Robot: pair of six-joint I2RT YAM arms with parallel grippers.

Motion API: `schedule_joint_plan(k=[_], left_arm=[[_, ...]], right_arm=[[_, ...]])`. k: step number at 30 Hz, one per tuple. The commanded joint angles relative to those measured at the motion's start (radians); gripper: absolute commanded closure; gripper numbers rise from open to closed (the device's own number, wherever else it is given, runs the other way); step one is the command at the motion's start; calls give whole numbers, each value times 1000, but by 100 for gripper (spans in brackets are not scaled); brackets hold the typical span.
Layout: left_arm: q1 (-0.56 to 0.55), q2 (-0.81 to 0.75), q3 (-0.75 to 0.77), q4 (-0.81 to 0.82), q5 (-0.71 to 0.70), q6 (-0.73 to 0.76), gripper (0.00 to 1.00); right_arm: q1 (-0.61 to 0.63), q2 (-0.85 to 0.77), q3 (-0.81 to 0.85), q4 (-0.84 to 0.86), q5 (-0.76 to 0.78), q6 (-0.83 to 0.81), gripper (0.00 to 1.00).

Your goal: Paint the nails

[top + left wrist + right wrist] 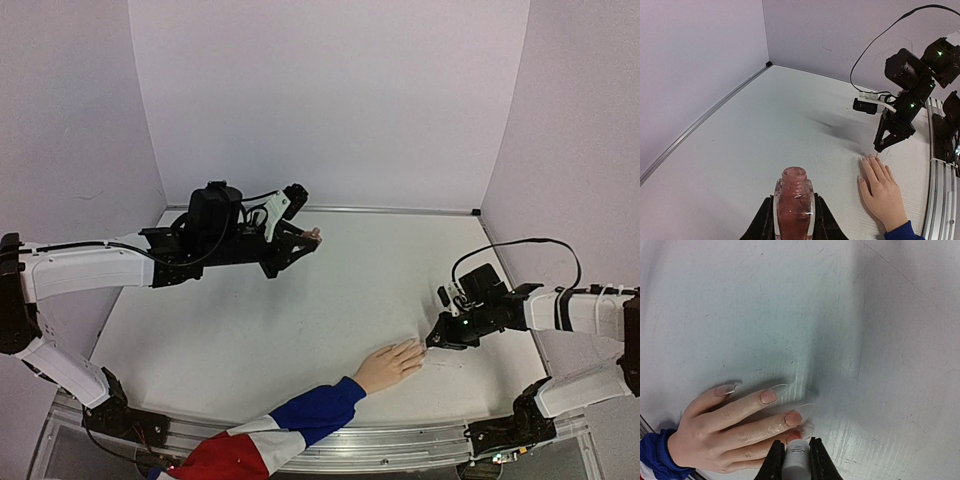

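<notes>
- Top view is showing the whole layout: hand (390, 365) is lying flat on the table (300, 310) at 5 o'clock, its blue, white and red sleeve (300, 425) running off the near edge.
- Only this view is showing both grippers whole. The left gripper (308, 238) is hanging above the table at 11 o'clock, well apart from the hand. The right gripper (432, 343) is pointing down just beside the fingertips, at their 2 o'clock.
- Left wrist view is showing what the top view is hiding: the bottle (794, 200), pinkish and translucent, its threaded neck open. The left fingers (763, 227) are pinching it from both sides.
- Small pale specks are showing on the bottle's front, too small to read as writing.
- Right wrist view alone is resolving the nails (768, 396): long, with pink bases and clear tips, pointing toward 2 o'clock.
- One nail nearest the bottom edge is looking redder than the rest.
- In the same view the right fingers (776, 465) are clamping a white cap (796, 457) between them.
- The cap's face is too blurred to read.
- The reddish nail is sitting at 12 o'clock of the cap, just beside it; whether they are touching I cannot tell.
- The other nails are fanning out from 12 toward 10 o'clock of the cap, each farther off.
</notes>
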Motion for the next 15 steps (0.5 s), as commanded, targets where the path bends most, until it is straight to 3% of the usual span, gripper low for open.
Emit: schedule_joint_plan(k=[1, 15], left_arm=[[-3, -32, 14, 47, 9, 0, 100], [-2, -31, 16, 46, 8, 4, 100]], right_arm=[[4, -21, 31, -53, 28, 13, 100], [5, -42, 30, -63, 73, 21, 100]])
